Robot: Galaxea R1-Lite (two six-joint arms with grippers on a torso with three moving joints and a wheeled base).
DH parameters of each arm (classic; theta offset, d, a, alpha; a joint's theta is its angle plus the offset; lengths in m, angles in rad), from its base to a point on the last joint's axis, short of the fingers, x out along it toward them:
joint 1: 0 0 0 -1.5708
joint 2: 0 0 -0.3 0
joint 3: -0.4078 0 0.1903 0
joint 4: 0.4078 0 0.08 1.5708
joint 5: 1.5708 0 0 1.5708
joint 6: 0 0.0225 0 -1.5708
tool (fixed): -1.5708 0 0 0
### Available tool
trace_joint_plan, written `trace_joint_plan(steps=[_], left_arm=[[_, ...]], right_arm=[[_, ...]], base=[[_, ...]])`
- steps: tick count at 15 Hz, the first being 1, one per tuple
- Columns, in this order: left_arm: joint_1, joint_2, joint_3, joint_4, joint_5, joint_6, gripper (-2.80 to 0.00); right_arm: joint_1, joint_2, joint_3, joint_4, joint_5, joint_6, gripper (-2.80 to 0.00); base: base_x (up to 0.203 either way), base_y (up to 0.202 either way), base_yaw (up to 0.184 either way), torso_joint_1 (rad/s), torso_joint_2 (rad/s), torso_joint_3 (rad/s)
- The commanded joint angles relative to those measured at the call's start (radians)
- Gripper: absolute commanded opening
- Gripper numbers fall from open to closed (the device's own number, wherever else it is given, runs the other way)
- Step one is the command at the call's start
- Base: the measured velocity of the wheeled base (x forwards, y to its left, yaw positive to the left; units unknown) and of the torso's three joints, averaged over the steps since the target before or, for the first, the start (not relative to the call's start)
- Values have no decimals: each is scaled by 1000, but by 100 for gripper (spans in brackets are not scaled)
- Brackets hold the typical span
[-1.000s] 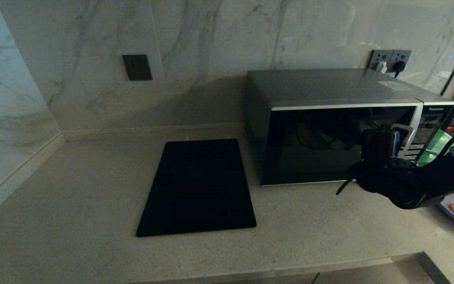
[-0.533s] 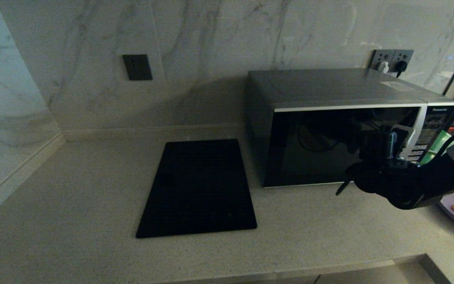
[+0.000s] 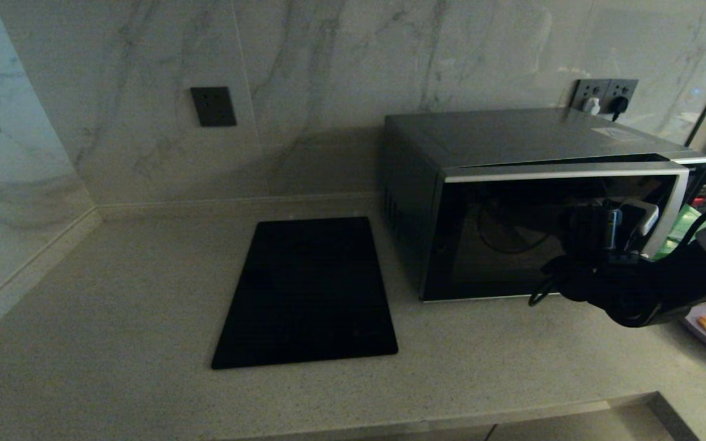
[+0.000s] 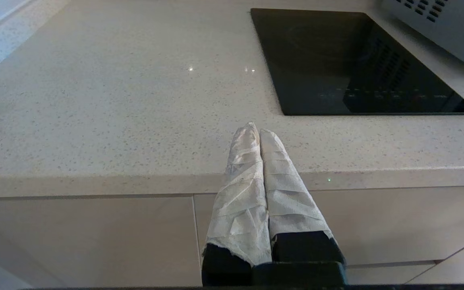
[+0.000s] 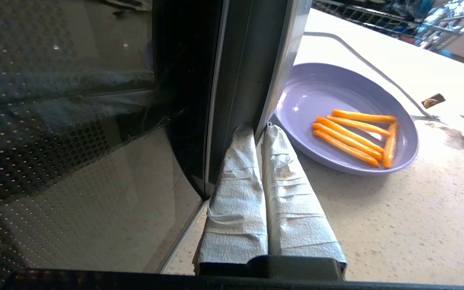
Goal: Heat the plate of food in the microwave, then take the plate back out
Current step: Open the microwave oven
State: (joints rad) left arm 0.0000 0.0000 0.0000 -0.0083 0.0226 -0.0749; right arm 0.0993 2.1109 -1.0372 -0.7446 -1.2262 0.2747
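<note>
Microwave (image 3: 512, 184) — on counter (image 3: 144, 294), door ajar. Right gripper (image 5: 260, 129) — fingers closed on door handle (image 5: 280, 60). Plate of food (image 5: 346, 121) — on counter beside microwave. Left gripper (image 4: 256, 133) — fingers pressed together, empty, at counter edge near cooktop (image 4: 349, 60).

Right arm extended forward, left arm held low

The right arm (image 3: 684, 278) is stretched in from the right side of the head view, with its wrist raised and the right gripper (image 5: 261, 128) pointed ahead; its two tape-wrapped fingers (image 5: 284, 189) are pressed nearly together, only a thin slit being left between them. The left gripper (image 4: 258, 129) is seen only in its own wrist view, held low and level, its wrapped fingers (image 4: 240, 193) closed against each other with nothing between them.
</note>
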Motion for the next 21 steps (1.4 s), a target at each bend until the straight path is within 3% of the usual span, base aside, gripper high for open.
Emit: trace_joint_plan(steps=[1, 10, 16, 17, 21], left_arm=[[0, 2, 0, -1, 0, 0, -280], [0, 1, 0, -1, 0, 0, -280], [0, 1, 0, -1, 0, 0, -280], [0, 1, 0, -1, 0, 0, -280], [0, 1, 0, -1, 0, 0, -280]], right_arm=[[8, -2, 11, -7, -2, 15, -280], [83, -11, 26, -7, 24, 28, -280], [86, -11, 33, -7, 24, 28, -280], [88, -11, 35, -7, 24, 28, 0], [88, -12, 34, -7, 24, 31, 0]], base=[[0, 0, 0, 0, 0, 0], [0, 0, 0, 0, 0, 0], [0, 0, 0, 0, 0, 0], [0, 0, 0, 0, 0, 0], [0, 0, 0, 0, 0, 0]])
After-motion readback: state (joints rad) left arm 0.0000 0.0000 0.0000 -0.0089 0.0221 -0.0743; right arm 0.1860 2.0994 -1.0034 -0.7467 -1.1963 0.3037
